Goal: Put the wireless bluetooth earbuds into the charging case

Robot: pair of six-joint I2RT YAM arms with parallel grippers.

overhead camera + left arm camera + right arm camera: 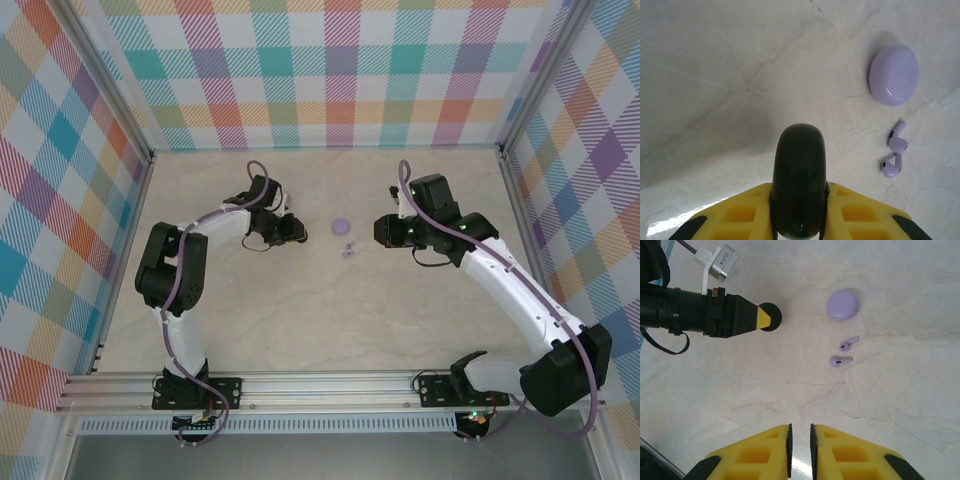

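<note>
The work stands at the handling of a case, not yet at the seating of any earbud. The left gripper (799, 196) pinches a black case (799, 165) edge-on between its yellow fingers (745, 215), holding it low over the marble table (740, 405). Whether this case is open or closed cannot be told. The right gripper (800, 432) has its fingers drawn almost together, a thin slit between them and nothing in it, and it hangs over bare table facing the left one.

The wireless bluetooth earbuds that can be seen are two pale lavender pieces (898, 137) (891, 166), lying loose on the table side by side, just beside a lavender case (893, 75) and between the two grippers. That case looks closed, a smooth dome.

The next move probably calls for a case to be set flat and opened, one gripper steadying it while the other picks up an earbud. The buds are tiny, so the right fingers would need to spread a little and come down squarely on a stem.

Nothing lies in the way on the table. The plaid walls (340, 70) stand well apart, and the only crowding is the two grippers near each other
</note>
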